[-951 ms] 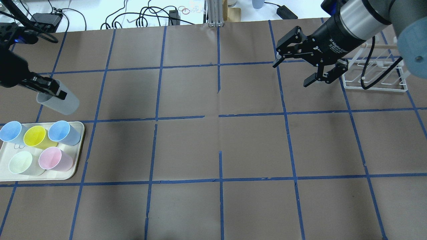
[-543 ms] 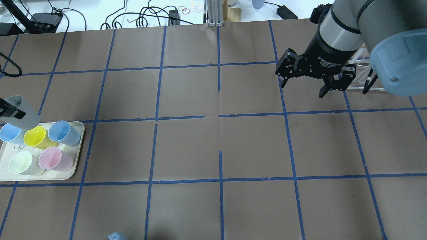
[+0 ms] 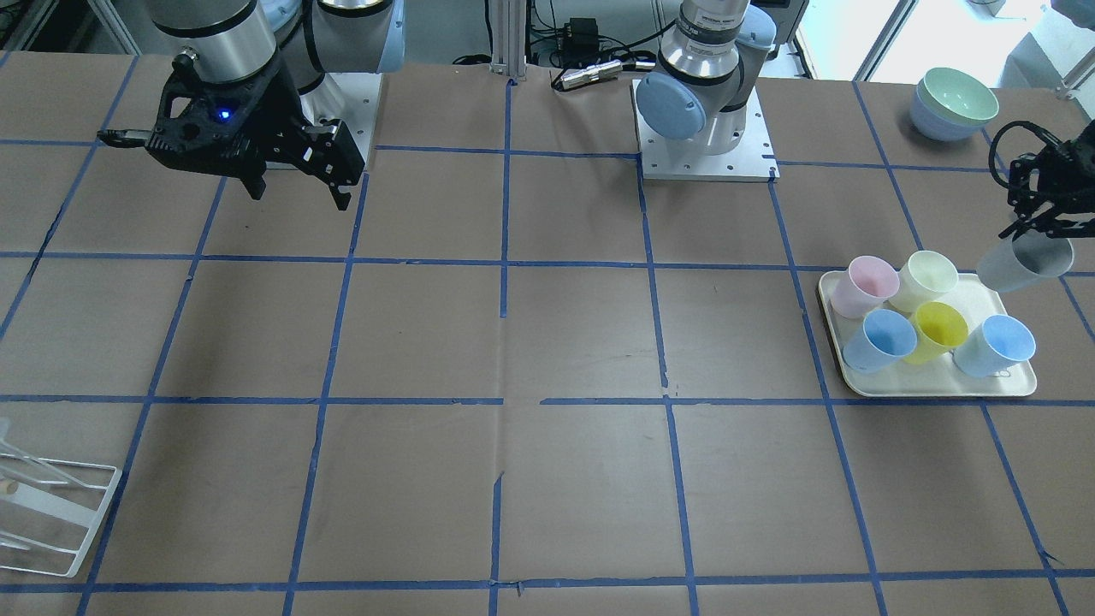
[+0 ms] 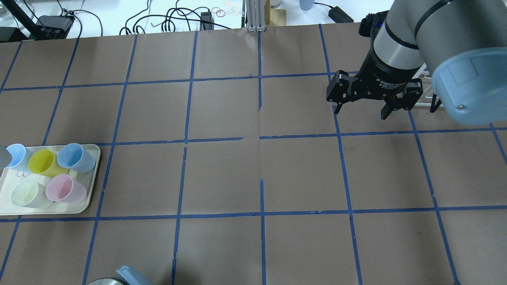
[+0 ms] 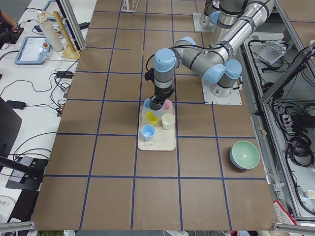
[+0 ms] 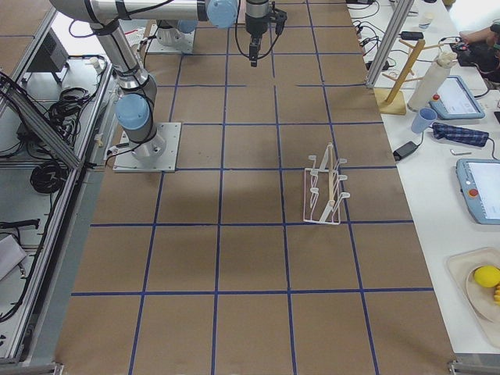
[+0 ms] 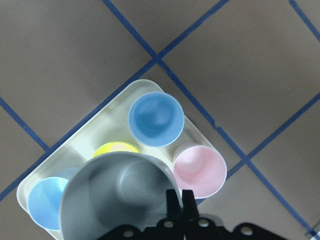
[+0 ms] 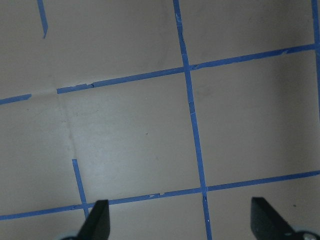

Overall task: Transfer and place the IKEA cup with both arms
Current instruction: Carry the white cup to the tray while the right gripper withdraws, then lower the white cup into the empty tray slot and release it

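Left end effector [image 3: 1024, 233] is seen clamped on the rim of the IKEA cup [image 3: 1025, 263], with one finger inside the mouth and one outside, as shown in the left wrist view [image 7: 180, 200]. The pale grey cup [image 7: 115, 200] is held off the counter [image 4: 222, 178] and tilted. It is carried over the edge of the tray [image 3: 941, 392], on the robot's side. From the wrist camera its open mouth is seen, and the yellow cup [image 7: 116, 148] and one of the light-blue cups [image 7: 45, 202] are partly covered by it. In the overhead view only a grey sliver of the held cup is caught at the left edge [image 4: 3, 156].

Five cups are stood on the tray: a pink cup [image 3: 864, 287], a cream cup [image 3: 928, 278], the yellow one and two light-blue ones.

Right end effector [image 4: 360, 113] is held above the counter, well apart from the tray. Its jaws are spread wide and nothing is held between them; only taped brown paper is seen between its fingers [image 8: 95, 222].

A white wire rack [image 6: 324, 187] is set on the counter on the right arm's side. Stacked bowls [image 3: 956, 104] are placed near the corner beyond the tray.
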